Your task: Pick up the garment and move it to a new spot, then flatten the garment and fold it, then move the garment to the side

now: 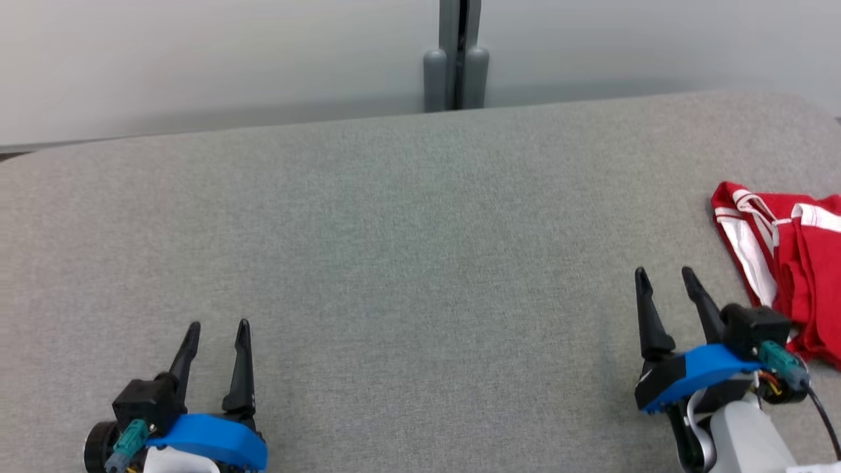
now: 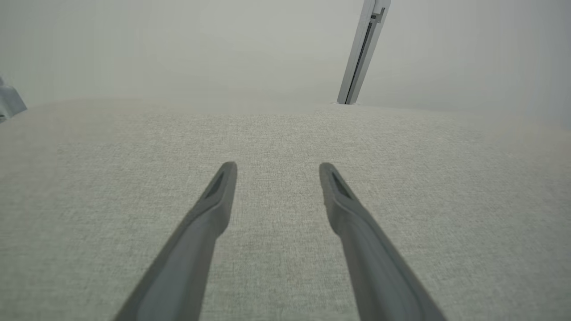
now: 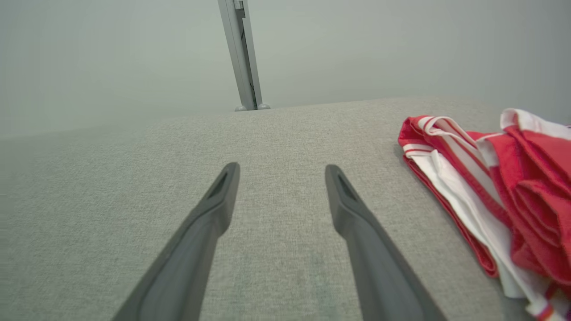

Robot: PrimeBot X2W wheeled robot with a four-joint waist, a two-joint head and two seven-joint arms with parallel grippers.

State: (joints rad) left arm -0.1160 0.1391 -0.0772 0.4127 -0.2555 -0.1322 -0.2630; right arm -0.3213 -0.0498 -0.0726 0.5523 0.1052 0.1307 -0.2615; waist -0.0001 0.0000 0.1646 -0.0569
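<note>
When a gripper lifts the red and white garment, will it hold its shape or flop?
The red and white garment probably flops: it lies in soft, bunched folds. It looks thin, so it is likely light. A pinch may catch only one layer, since several overlap.

This looks like a bare, office-like test room. A broad desk (image 1: 394, 276) covered in grey woven fabric spans the lower two thirds of the head view. Behind it, across the top of the frame, run plain pale grey wall panels (image 1: 197, 59). They meet at top centre at a slim grey metal post (image 1: 458, 39) with two rounded feet.
</note>
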